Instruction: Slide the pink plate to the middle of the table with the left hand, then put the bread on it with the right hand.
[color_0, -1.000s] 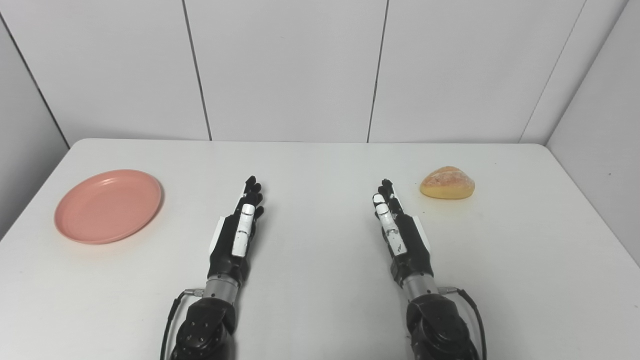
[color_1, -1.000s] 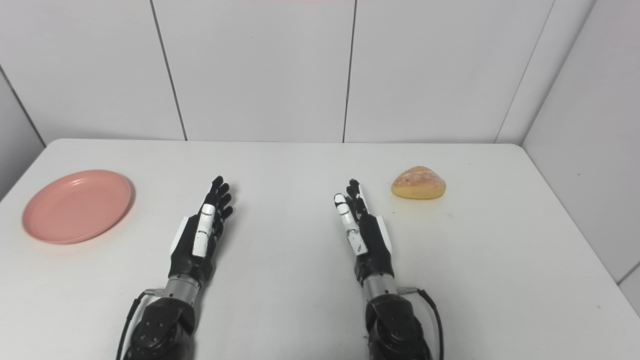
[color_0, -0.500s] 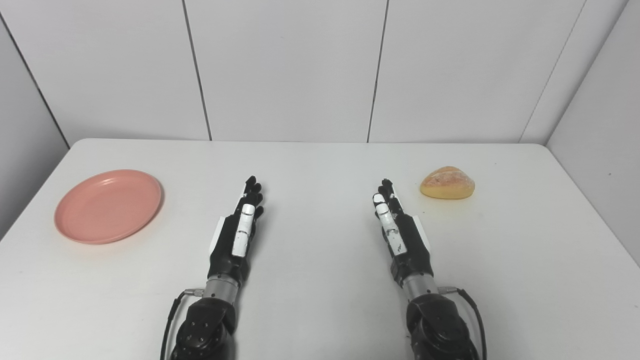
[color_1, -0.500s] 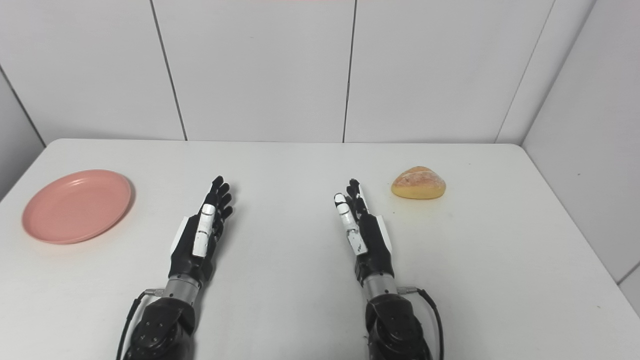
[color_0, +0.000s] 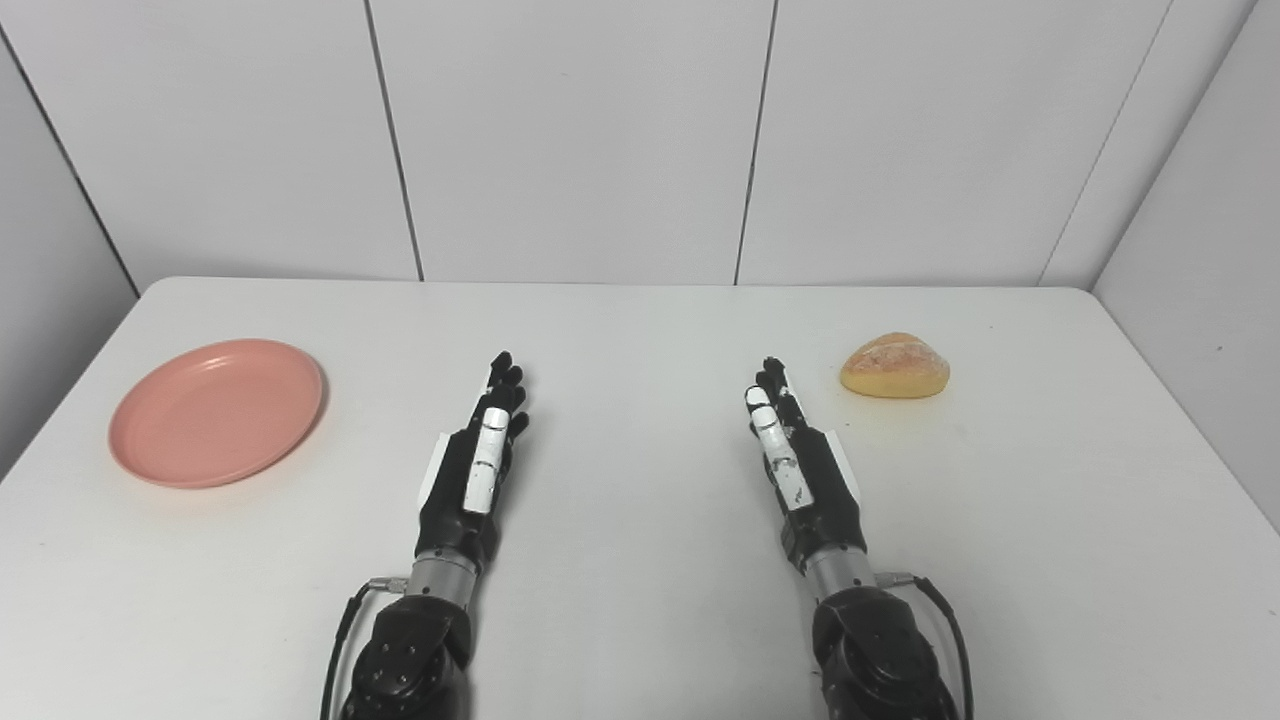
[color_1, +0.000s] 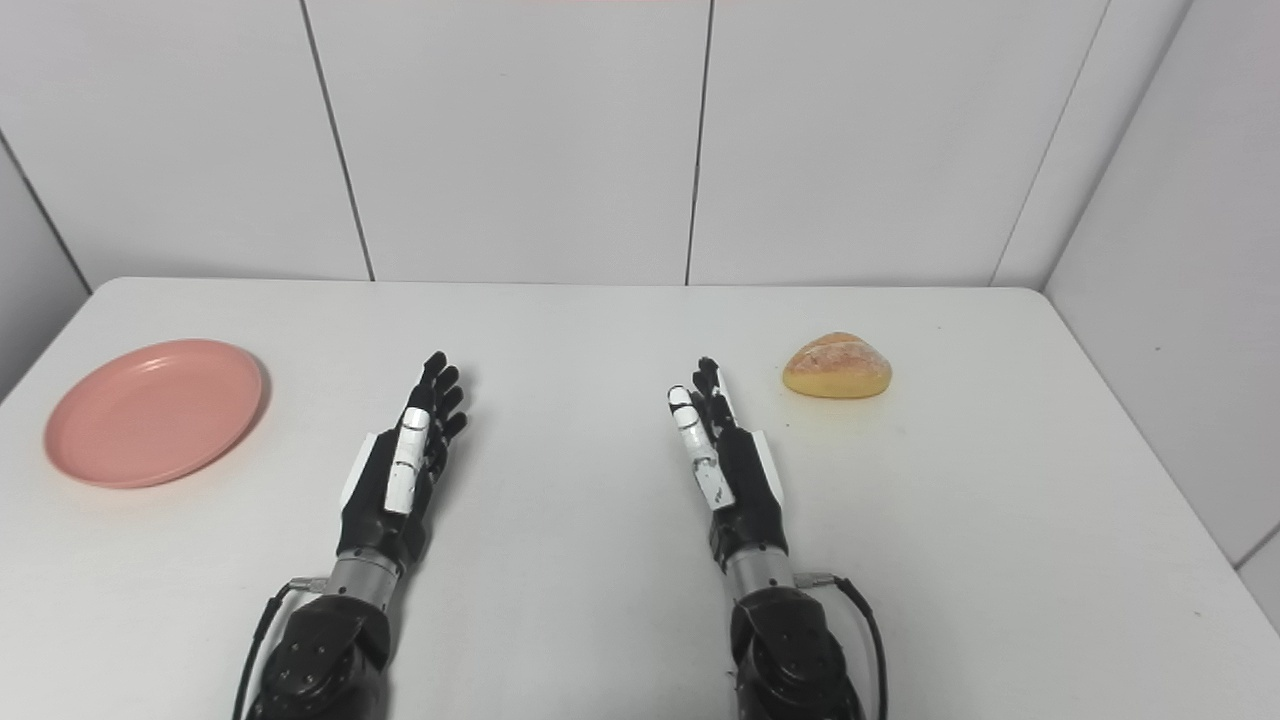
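Observation:
A pink plate (color_0: 217, 411) lies flat at the table's left side. A golden bread roll (color_0: 895, 366) sits at the right side of the table. My left hand (color_0: 478, 460) rests open near the middle, fingers stretched forward, well to the right of the plate and holding nothing. Open and empty too, my right hand (color_0: 797, 463) lies with straight fingers a short way left of and nearer than the bread, not touching it.
The white table (color_0: 640, 330) has rounded far corners and meets white wall panels at the back and on the right. A grey wall stands beside its left edge. Between the two hands lies bare tabletop.

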